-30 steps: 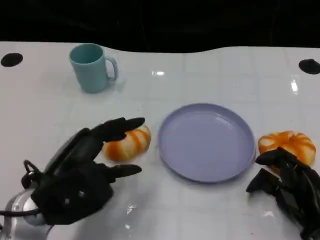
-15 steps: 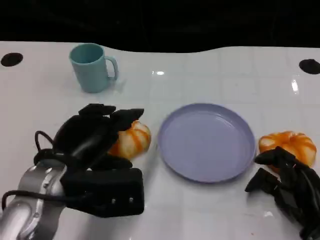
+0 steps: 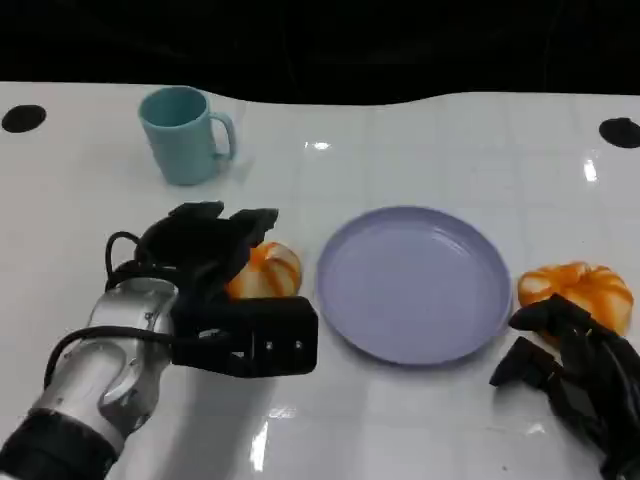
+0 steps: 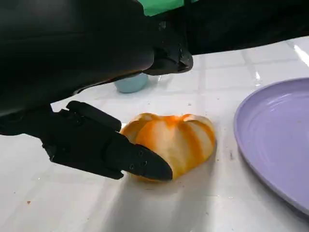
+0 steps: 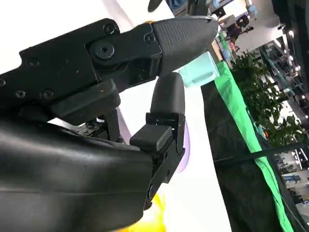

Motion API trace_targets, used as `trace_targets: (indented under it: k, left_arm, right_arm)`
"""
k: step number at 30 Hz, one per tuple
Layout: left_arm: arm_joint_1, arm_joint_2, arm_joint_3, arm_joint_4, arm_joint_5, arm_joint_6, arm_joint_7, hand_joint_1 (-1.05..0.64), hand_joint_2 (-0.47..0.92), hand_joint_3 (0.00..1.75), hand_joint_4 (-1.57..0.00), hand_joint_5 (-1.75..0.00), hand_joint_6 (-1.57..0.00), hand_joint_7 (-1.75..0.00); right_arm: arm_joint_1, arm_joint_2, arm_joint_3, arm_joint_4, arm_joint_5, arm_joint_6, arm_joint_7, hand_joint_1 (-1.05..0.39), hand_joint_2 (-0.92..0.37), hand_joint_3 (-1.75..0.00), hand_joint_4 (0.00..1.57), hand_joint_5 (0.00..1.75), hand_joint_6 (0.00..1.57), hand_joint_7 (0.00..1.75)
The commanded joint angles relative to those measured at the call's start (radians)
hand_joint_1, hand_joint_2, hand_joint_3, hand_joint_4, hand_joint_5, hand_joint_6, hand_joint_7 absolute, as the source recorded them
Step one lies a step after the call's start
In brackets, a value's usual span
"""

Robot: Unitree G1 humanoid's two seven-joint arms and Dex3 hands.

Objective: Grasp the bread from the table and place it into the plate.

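White table [image 3: 420,150], left hand [image 3: 215,270] over bread [image 3: 265,272] beside plate [image 3: 412,345]

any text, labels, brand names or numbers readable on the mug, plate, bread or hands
None: no readable text in any view.
The teal mug, purple plate, both striped breads and the left hand and right hand bear no lettering.
Distant background shapes in the right wrist view are too blurred to read.

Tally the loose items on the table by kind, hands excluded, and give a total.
Bread: 2, one by the left hand, one by the right hand
Plate: 1
Mug: 1
Total: 4
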Motion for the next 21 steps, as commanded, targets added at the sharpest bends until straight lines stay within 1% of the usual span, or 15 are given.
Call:
trace_targets:
  k: [1,3,6,8,11,14,18,21]
  left_arm:
    - [-0.085,-0.021,-0.028,0.155,-0.004,-0.007,0.056,-0.49,0.84,0.01,-0.08,-0.10,-0.19,-0.01]
    - [-0.095,-0.022,-0.034,0.175,-0.011,-0.013,0.068,-0.49,0.84,0.01,-0.09,-0.09,-0.20,-0.01]
    - [-0.165,-0.055,-0.059,0.315,-0.013,-0.020,0.079,-0.49,0.84,0.00,-0.10,-0.09,-0.20,-0.01]
    - [-0.183,-0.061,-0.066,0.352,-0.019,-0.028,0.090,-0.49,0.83,0.00,-0.10,-0.09,-0.20,-0.01]
    - [-0.252,-0.093,-0.079,0.515,-0.043,-0.070,0.095,-0.47,0.82,0.00,-0.12,-0.09,-0.25,-0.03]
    - [-0.291,-0.114,-0.084,0.617,-0.068,-0.116,0.114,-0.49,0.82,0.00,-0.14,-0.09,-0.27,-0.03]
    - [-0.323,-0.133,-0.097,0.698,-0.081,-0.155,0.131,-0.56,0.84,0.01,-0.15,-0.08,-0.28,-0.02]
    - [-0.340,-0.150,-0.109,0.738,-0.084,-0.156,0.135,-0.56,0.85,0.01,-0.15,-0.08,-0.27,-0.01]
  right_arm:
    - [0.017,-0.013,-0.002,0.001,-0.009,-0.005,-0.016,-0.55,-0.92,-0.19,0.64,1.57,0.63,1.19]
    - [0.017,-0.013,-0.002,0.002,-0.009,-0.006,-0.017,-0.55,-0.92,-0.19,0.64,1.57,0.63,1.20]
    - [0.020,-0.013,0.002,0.010,-0.018,-0.030,-0.016,-0.54,-0.92,-0.22,0.65,1.57,0.63,1.20]
    - [0.020,-0.014,0.003,0.012,-0.018,-0.035,-0.017,-0.54,-0.92,-0.23,0.66,1.57,0.63,1.20]
    - [0.026,-0.011,0.006,-0.001,-0.017,-0.023,-0.027,-0.53,-0.92,-0.23,0.66,1.57,0.62,1.20]
    - [0.026,-0.010,0.007,-0.004,-0.015,-0.020,-0.031,-0.54,-0.92,-0.23,0.66,1.57,0.63,1.19]
    - [0.027,-0.014,0.009,-0.006,-0.013,-0.010,-0.025,-0.54,-0.92,-0.22,0.66,1.57,0.63,1.19]
    - [0.028,-0.014,0.008,-0.002,-0.012,-0.023,-0.017,-0.53,-0.92,-0.23,0.66,1.56,0.62,1.18]
